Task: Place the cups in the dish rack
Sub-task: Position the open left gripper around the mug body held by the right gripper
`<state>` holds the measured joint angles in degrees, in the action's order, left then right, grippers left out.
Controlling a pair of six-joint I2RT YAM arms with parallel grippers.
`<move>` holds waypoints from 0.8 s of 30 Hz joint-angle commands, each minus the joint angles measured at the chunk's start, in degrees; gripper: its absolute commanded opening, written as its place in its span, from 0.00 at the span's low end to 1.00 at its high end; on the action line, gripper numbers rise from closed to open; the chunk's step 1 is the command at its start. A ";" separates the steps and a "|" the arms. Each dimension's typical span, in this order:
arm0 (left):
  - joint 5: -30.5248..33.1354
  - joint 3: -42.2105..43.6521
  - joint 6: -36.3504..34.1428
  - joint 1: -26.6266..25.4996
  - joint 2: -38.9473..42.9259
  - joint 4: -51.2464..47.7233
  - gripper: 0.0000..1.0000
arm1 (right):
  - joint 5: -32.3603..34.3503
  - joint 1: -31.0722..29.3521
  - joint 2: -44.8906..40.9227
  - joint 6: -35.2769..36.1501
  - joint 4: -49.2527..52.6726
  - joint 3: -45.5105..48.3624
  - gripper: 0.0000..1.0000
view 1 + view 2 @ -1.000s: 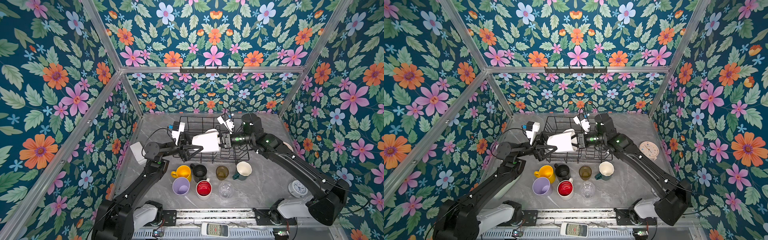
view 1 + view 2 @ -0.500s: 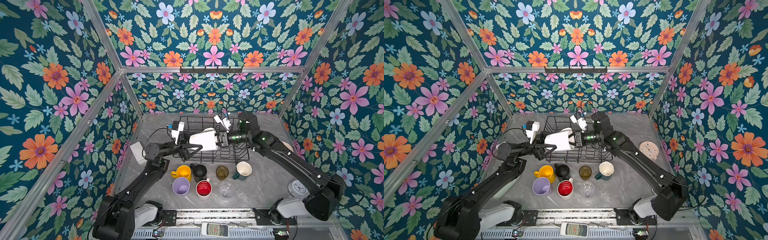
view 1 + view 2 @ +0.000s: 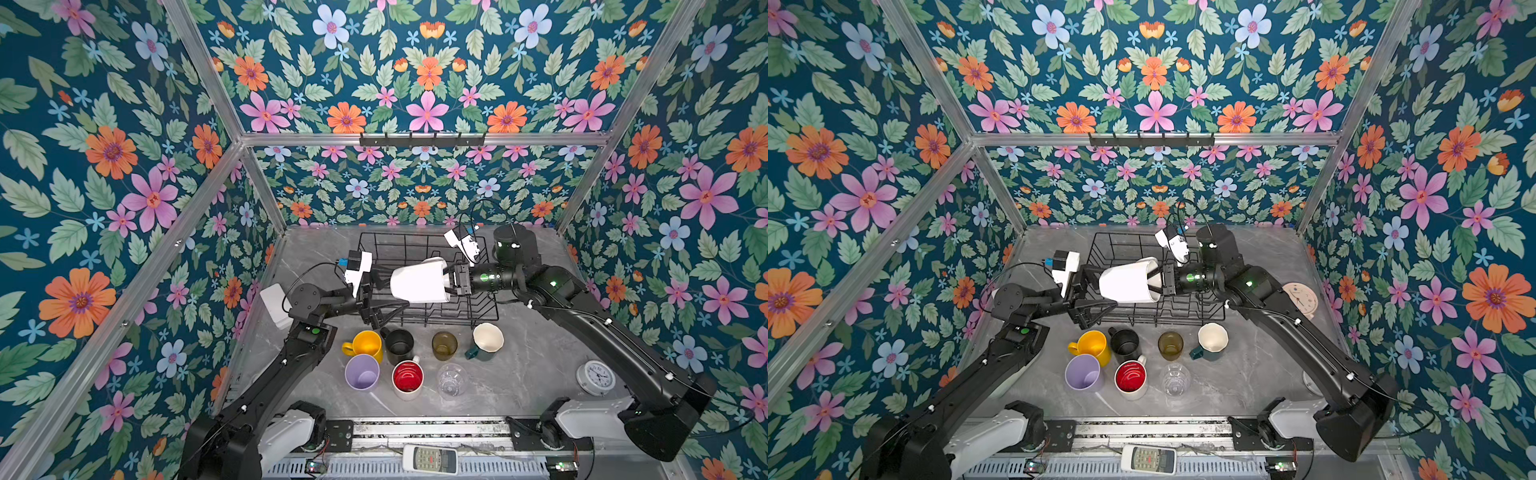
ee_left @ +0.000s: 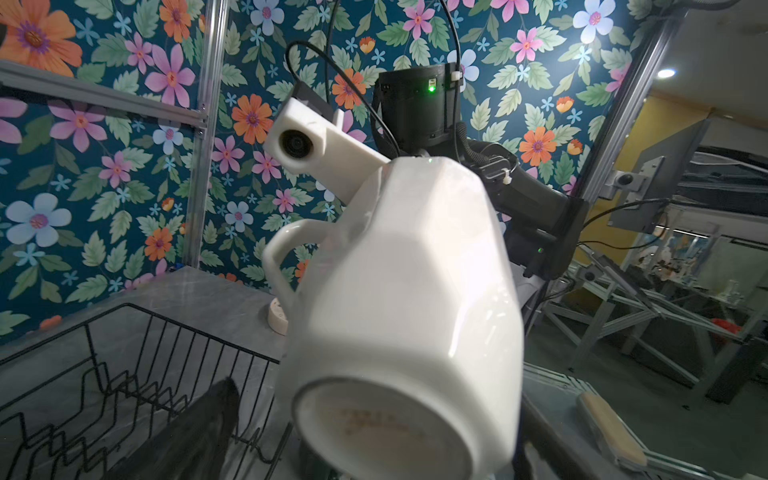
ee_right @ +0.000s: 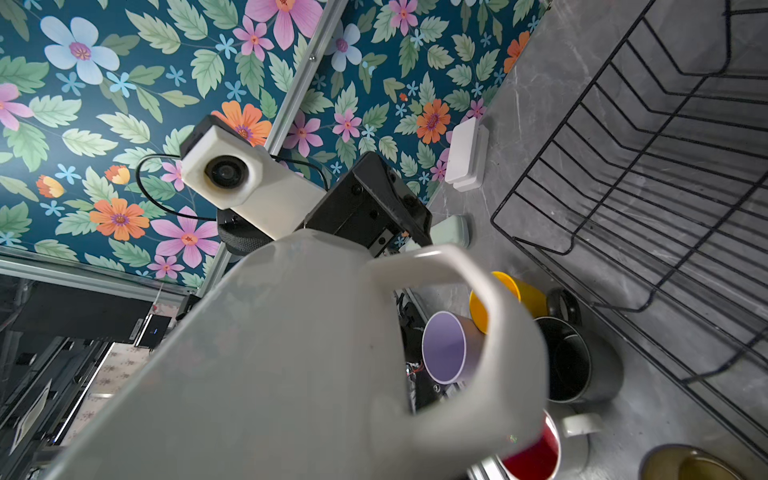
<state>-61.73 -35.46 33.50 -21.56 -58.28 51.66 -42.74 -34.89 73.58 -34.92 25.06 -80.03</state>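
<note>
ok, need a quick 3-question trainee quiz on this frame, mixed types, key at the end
1. Left gripper: open or shut?
2. What holds the white mug? A: left gripper. B: right gripper. C: nothing, it rests on the rack.
3. True or false: a cup sits in the rack.

Key: 1 open; 2 B, clamped on the rim with the mug on its side above the rack; 3 false.

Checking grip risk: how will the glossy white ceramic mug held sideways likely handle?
The glossy white ceramic mug looks rigid, probably breakable if dropped. Its glaze may slip where the right gripper pinches the rim; the overhanging body could sag.
</note>
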 commanded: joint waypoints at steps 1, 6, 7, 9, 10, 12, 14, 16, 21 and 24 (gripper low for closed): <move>8.26 2.05 -8.34 0.03 2.28 -2.09 1.00 | -1.52 1.66 -2.04 -2.97 -0.10 1.20 0.00; 10.64 7.46 -16.42 -0.09 6.18 4.79 0.99 | -3.44 2.64 -3.27 -3.10 2.95 1.98 0.00; 11.62 8.09 -18.69 -0.07 6.78 4.93 0.98 | -4.07 2.69 -3.18 -3.43 2.98 2.15 0.00; 11.63 7.53 -23.74 -0.09 7.23 1.93 0.96 | -4.80 2.69 -3.18 -3.82 2.89 2.55 0.00; 10.80 6.83 -26.46 -0.10 7.13 -0.09 0.95 | -4.94 2.69 -3.24 -3.96 2.73 2.86 0.00; 10.30 6.37 -29.47 -0.12 6.49 -0.78 0.94 | -5.65 2.64 -3.26 -4.54 1.99 3.55 0.00; 11.16 6.85 -30.32 -0.21 5.99 1.48 0.94 | -6.54 2.64 -3.18 -5.31 1.09 4.28 0.00; 11.09 7.18 -30.89 -0.31 5.17 3.86 0.93 | -6.86 2.61 -3.17 -6.01 0.34 5.19 0.00; 10.39 6.81 -32.45 -0.68 3.04 4.83 0.93 | -8.44 2.30 -3.31 -7.78 -2.45 6.68 0.00; 8.61 6.61 -32.05 -0.93 2.16 6.11 0.92 | -8.31 1.89 -2.93 -7.97 -3.22 7.16 0.00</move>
<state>-51.33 -28.45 2.61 -22.37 -55.72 54.35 -48.51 -32.77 70.72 -41.82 27.29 -72.86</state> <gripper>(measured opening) 0.926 0.099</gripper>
